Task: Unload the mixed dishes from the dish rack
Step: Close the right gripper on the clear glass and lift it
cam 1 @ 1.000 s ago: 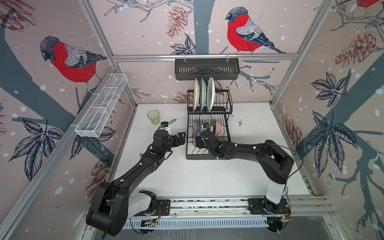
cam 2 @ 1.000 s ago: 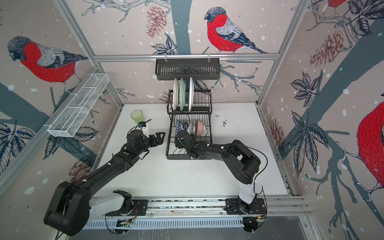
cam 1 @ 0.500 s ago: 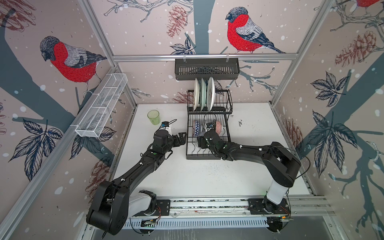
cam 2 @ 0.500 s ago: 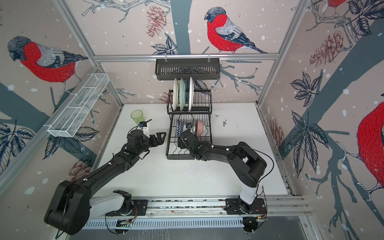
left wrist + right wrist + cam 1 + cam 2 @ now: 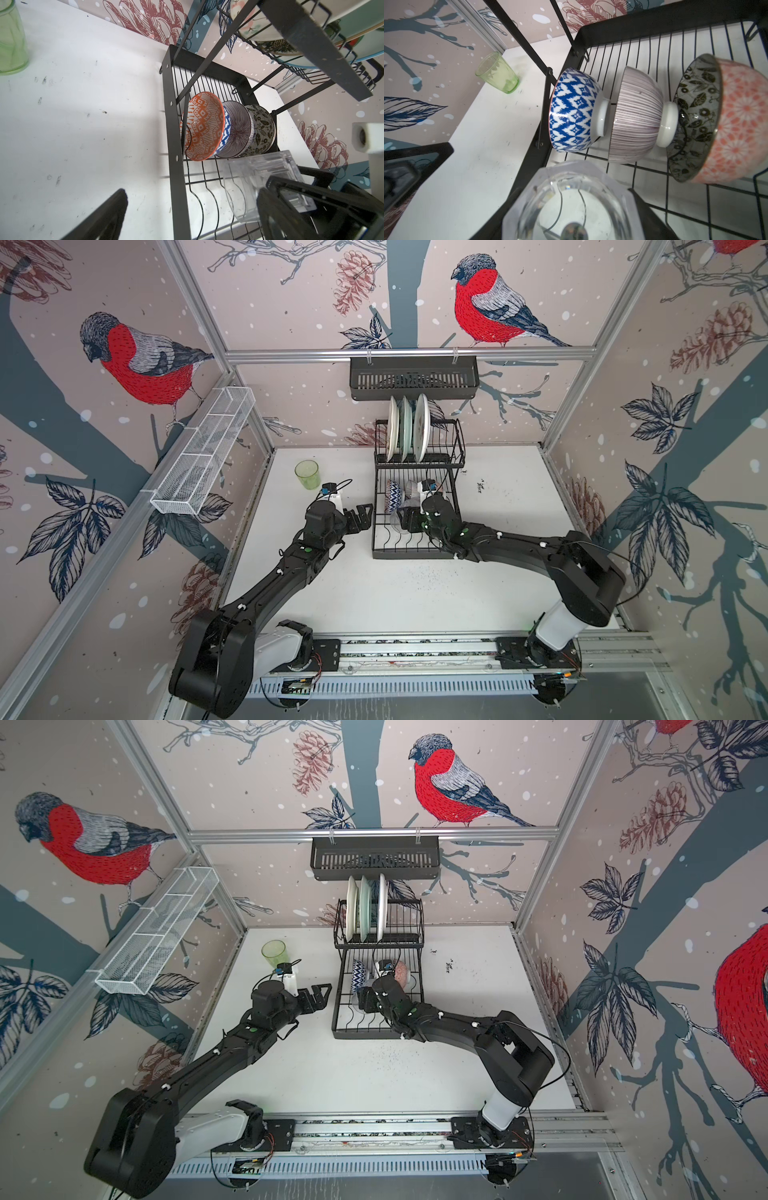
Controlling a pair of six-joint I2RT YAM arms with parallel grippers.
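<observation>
The green tumbler (image 5: 308, 474) stands upright on the white table (image 5: 415, 601), well to the left of the dish rack (image 5: 399, 554) and level with its rear part.

The left gripper (image 5: 360, 517) hovers just off the dish rack's left edge, about halfway along its lower tier. Its fingers (image 5: 104, 218) are spread wide with nothing between them, and they do not touch the rack.

On the lower tier of the dish rack, three small bowls stand on edge in a row across the back. The blue patterned bowl (image 5: 573, 110) is nearest the rack's left side, then comes the striped bowl (image 5: 635, 116), then the coral bowl (image 5: 741, 128). Only the striped bowl's foot is nested against the next.

Just in front of the bowls, over the rack's wavy wires, is the clear tumbler (image 5: 571, 199). It sits tilted between the fingers (image 5: 652, 218) of the right gripper (image 5: 404, 519). One finger lies against each of its sides, clamping it. The pictures do not show whether it touches the wires.

The right arm reaches into the dish rack from its front right corner.

On the upper tier at the back of the rack, three large plates (image 5: 405, 429) stand upright in the slots, side by side.
</observation>
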